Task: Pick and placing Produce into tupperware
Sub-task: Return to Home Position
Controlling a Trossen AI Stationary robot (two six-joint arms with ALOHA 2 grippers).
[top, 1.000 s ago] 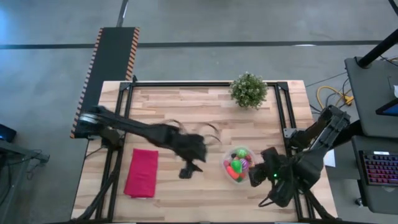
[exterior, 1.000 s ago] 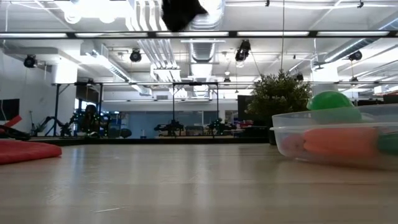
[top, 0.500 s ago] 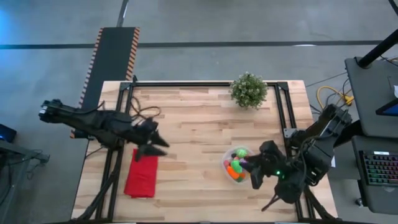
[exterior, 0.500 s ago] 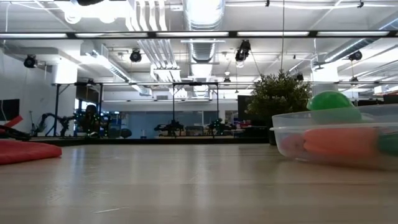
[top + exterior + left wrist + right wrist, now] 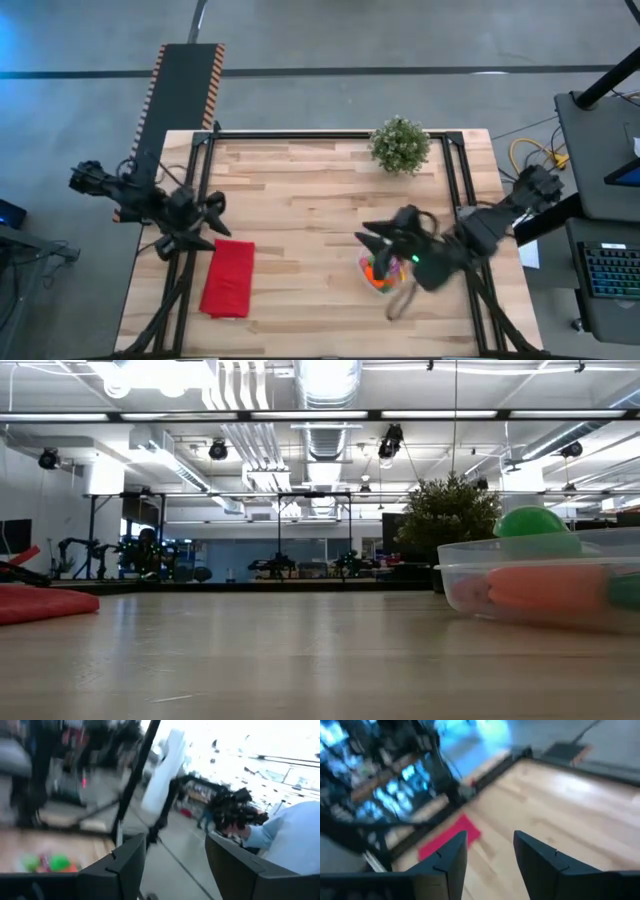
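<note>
Left pincer [image 5: 175, 845]: fingers about half open and empty. It sits at the left edge of the pale wooden tabletop [image 5: 300, 190], drawn back from above the cloth.
Red folded cloth [image 5: 228, 278]: flat at front-left, clear of both arms.
Green potted plant [image 5: 400, 143]: at the back edge, behind the bowl.
Round clear plastic tupperware [image 5: 500, 557]: front-right, holding an orange toy carrot [image 5: 545, 585] and a green toy ball [image 5: 533, 522] (the other pieces are unclear).
Right pincer [image 5: 490, 840]: about a third open and empty. It has swung over the tupperware from beside it, hiding part of it from overhead.
Blur: both wrist views are smeared; a person in pale blue [image 5: 285, 840] is cut off.
</note>
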